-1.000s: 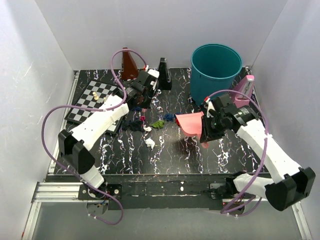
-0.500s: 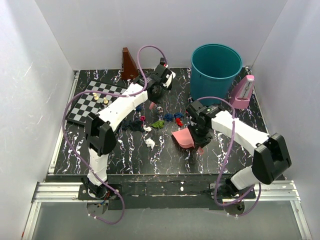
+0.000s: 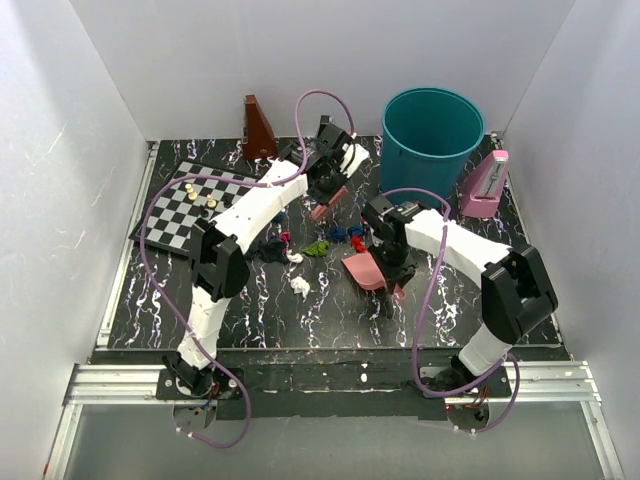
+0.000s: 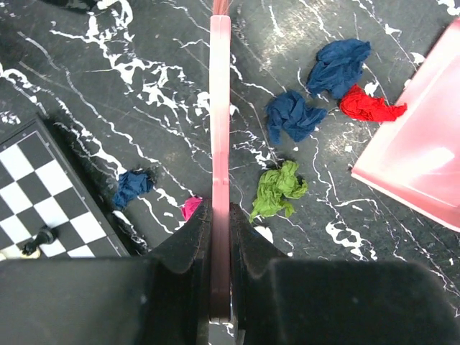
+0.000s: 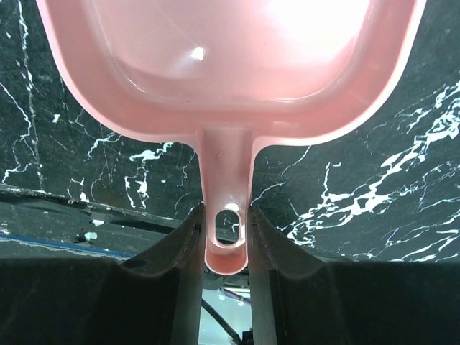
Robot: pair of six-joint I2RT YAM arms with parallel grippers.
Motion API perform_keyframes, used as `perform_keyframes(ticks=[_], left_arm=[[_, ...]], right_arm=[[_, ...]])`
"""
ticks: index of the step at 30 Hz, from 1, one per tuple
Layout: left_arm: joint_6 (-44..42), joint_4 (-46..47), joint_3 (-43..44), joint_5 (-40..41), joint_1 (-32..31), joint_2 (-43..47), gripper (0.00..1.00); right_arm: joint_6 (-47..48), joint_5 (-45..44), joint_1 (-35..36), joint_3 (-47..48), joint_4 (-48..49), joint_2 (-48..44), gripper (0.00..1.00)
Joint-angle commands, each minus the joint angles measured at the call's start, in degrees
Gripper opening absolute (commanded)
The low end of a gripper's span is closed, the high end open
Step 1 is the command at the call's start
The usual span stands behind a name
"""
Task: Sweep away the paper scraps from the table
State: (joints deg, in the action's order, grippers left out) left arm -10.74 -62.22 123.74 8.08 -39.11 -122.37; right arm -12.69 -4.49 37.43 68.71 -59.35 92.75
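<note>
Over the worktop (image 3: pixel 250 300), the dustpan (image 5: pixel 230 72), its handle clamped in my right gripper (image 5: pixel 226 215), has swung in. The brush (image 4: pixel 220 86), clamped in my left gripper (image 4: pixel 220 215), has arrived above the paper scraps (image 4: pixel 293 115). They lie mid-worktop, several between brush and pan, ready for sweeping.

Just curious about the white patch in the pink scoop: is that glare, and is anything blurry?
Right wrist view: yes, glare whitens the dustpan at the top. Left wrist view: paper scraps look sharp; the dark pincer fingers up close look soft.
</note>
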Motion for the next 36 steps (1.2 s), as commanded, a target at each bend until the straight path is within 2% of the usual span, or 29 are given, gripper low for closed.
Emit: perform_keyframes(ticks=[1, 8, 16, 22, 26, 30, 36], left_arm=[[-3.1, -6.0, 5.4, -4.3, -0.4, -3.7, 0.00], [-4.8, -9.0, 9.0, -8.1, -0.7, -8.2, 0.00], [-7.4, -12.2, 10.1, -21.1, -0.7, -10.3, 0.00], [-7.6, -20.8, 16.4, -28.3, -1.4, -14.6, 0.00], [-5.7, -20.9, 14.4, -33.6, -2.2, -11.3, 0.00], [-2.5, -18.3, 12.4, -32.3, -2.3, -6.8, 0.00], [2.2, -14.5, 11.1, -18.7, -2.2, -0.4, 0.00]], right_arm=[[2.8, -1.3, 0.1, 3.9, 0.3, 1.4, 0.01], [5.0, -0.5, 0.1, 6.6, 0.2, 4.0, 0.01], [6.3, 0.4, 0.1, 8.0, 0.7, 5.4, 0.01], [6.8, 0.3, 0.1, 7.5, 1.3, 5.0, 0.01], [6.7, 1.1, 0.0, 7.3, 1.4, 4.5, 0.01], [6.2, 1.4, 0.1, 6.9, 1.3, 3.4, 0.01], [4.3, 0.0, 0.2, 4.2, 2.4, -0.7, 0.01]])
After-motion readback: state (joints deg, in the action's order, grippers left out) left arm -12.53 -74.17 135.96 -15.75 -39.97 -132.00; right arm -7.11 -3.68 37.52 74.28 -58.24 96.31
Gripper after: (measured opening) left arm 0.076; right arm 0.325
